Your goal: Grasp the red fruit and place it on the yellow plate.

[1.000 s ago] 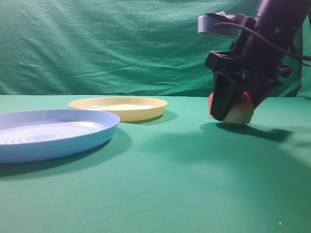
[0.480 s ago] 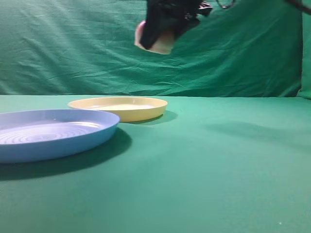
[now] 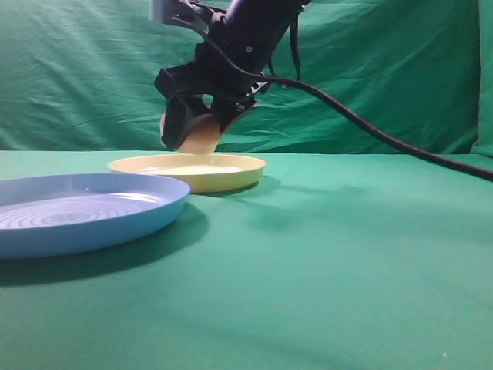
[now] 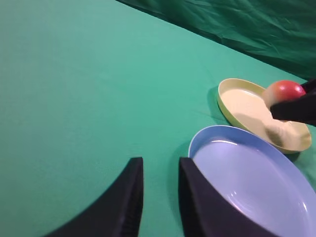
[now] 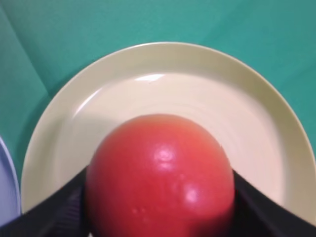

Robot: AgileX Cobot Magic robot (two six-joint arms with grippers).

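right hand [image 3: 192,131] pinching red fruit [image 5: 159,177] just above yellow plate [image 5: 256,123]; advisable to lower onto plate centre before spreading, avoiding roll.

I am viewing a flat table [image 3: 331,262] that a green cloth is covering. Two plates are resting directly on it. The light blue plate [image 3: 81,210] is sitting at the near left. The yellow plate [image 3: 187,171] is lying just behind it; from my views they appear to be almost touching.
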